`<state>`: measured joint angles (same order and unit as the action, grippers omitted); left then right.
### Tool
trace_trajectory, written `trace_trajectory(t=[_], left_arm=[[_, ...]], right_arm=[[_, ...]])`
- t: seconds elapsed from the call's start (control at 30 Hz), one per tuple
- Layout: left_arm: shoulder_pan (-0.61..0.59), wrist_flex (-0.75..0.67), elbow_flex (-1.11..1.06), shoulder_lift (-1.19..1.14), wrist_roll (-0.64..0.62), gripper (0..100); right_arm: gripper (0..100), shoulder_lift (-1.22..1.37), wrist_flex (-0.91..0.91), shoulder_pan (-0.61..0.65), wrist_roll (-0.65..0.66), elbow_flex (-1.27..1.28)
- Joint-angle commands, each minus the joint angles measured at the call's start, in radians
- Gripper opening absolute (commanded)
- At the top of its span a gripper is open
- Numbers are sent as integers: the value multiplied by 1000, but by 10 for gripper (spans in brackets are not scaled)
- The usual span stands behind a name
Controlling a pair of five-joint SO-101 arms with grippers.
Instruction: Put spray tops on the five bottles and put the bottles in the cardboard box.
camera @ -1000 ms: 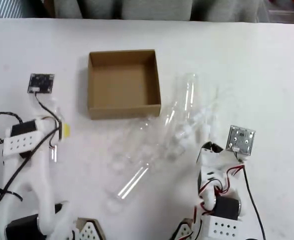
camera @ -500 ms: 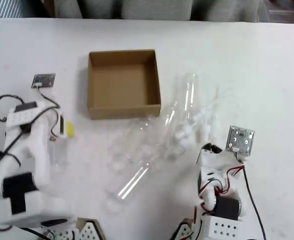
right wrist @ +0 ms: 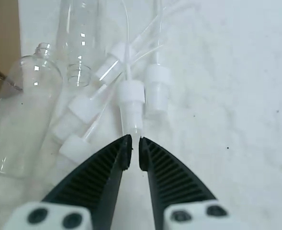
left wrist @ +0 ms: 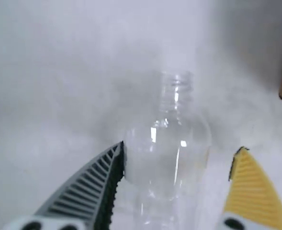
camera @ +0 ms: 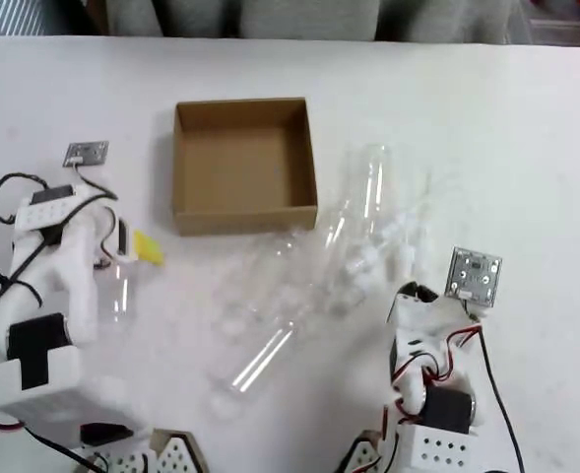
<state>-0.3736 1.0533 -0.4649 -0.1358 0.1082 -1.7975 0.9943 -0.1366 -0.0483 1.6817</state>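
Toward the left edge of the high view, down-left of the cardboard box (camera: 245, 219), the left claw (camera: 134, 246) is spread wide around a clear bottle (left wrist: 168, 165) lying on the white worktop (camera: 486, 118). Its black finger touches one side of the bottle and its yellow finger stands just clear of the other. At lower right, the right claw (right wrist: 135, 140) is narrowed to a slit and holds nothing, its tips just short of a white spray top (right wrist: 131, 103), with the other bottles (camera: 290, 286) heaped centre frame, below and right of the box.
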Motion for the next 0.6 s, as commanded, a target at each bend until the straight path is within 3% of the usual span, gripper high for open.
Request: trace_trajectory(t=[0.0,0.43,0.57], left_arm=[[24,8,60,24,-25,355],[22,66,77,18,-28,353],[21,66,83,16,-25,284]], right_arm=[[18,-4,7,-1,0,8],[18,-4,2,1,0,8],[18,-4,2,1,0,8]])
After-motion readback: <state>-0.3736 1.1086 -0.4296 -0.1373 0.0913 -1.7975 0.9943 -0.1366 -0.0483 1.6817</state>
